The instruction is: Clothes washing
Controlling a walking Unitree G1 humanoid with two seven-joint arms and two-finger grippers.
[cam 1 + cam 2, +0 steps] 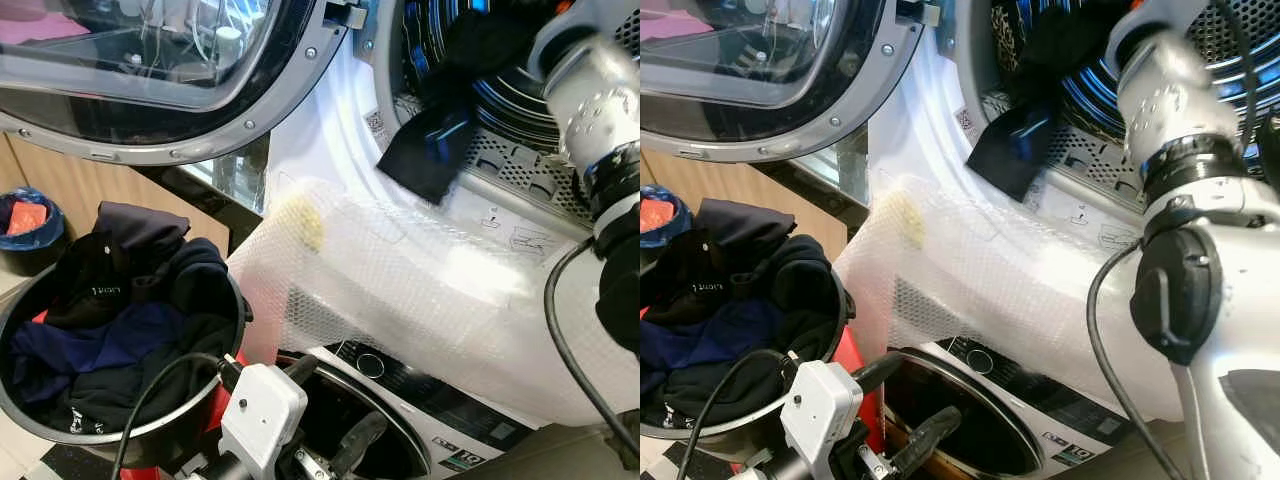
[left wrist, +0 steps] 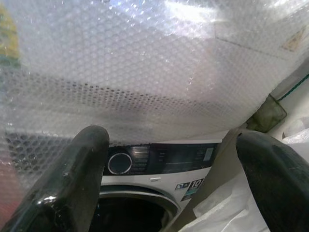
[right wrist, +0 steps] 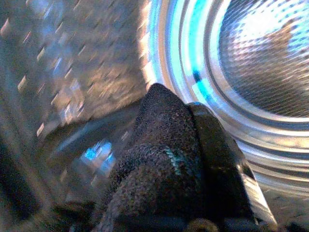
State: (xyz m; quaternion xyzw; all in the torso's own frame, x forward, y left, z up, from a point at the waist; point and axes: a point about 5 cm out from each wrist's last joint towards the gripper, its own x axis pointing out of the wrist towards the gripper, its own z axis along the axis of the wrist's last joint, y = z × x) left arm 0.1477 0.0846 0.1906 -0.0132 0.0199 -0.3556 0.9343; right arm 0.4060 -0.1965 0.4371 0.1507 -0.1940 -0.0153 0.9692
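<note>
A dark garment [image 1: 430, 140] with a blue sheen hangs out over the lower rim of the upper machine's drum [image 1: 520, 100]. My right arm [image 1: 600, 110] reaches into that drum. In the right wrist view my right gripper [image 3: 193, 145] is shut on dark knit cloth [image 3: 154, 159], with the shiny drum wall behind it. A round basket [image 1: 238, 300] at the lower left holds a heap of black and navy clothes [image 1: 120, 320]. My left gripper [image 1: 335, 410] is low in front of the lower machine, open and holding nothing; its fingers [image 2: 72, 179] stand wide apart.
The upper machine's round door [image 1: 150, 70] hangs open at the upper left. A sheet of bubble wrap [image 1: 420, 290] drapes over the front between the two machines, above the lower machine's control panel [image 2: 159, 159]. A blue bin [image 1: 30, 225] stands at the far left.
</note>
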